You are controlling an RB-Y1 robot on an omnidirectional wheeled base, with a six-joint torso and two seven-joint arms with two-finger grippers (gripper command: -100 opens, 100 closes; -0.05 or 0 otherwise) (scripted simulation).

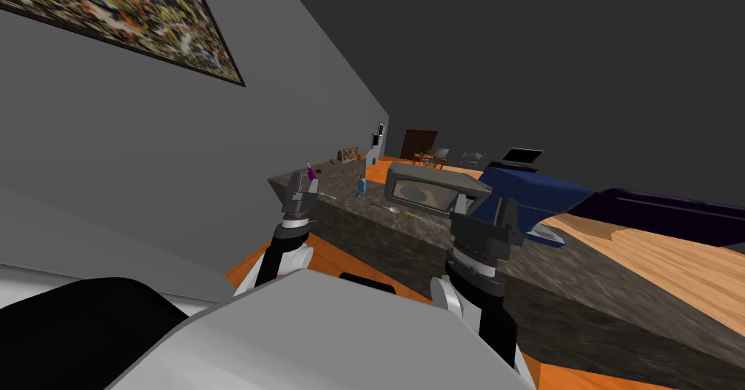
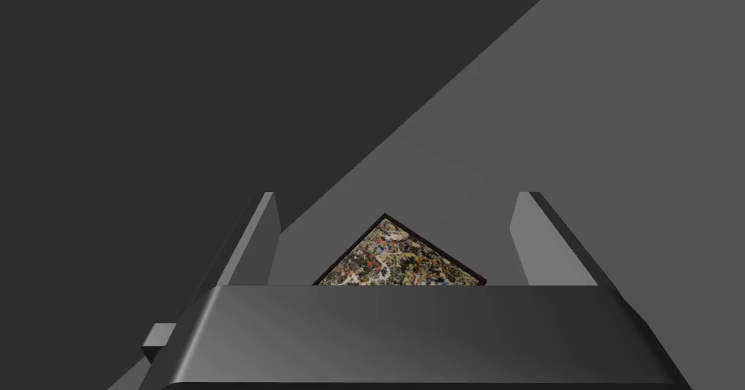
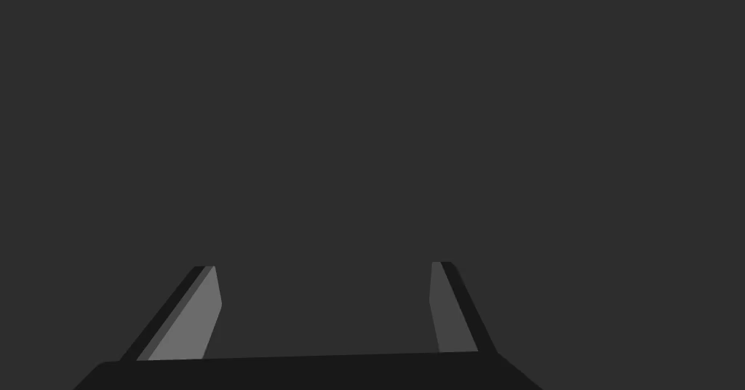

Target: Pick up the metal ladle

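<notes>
Partway along, a dark mottled counter (image 1: 338, 187) carries a grey microwave (image 1: 429, 189); the silvery ladle (image 1: 388, 207) lies flat before that, between left gripper (image 1: 302, 182) and right gripper (image 1: 485, 209), both with jaws apart.

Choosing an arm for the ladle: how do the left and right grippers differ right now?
Left gripper shows against the counter's wall end, by a small purple item; right gripper shows before the grey box. Left gripper looks smaller in the head view, likely farther out; right gripper looks larger, nearer. The ladle lies on the counter between them. Shared: both point up, fingers open, holding nothing.
</notes>
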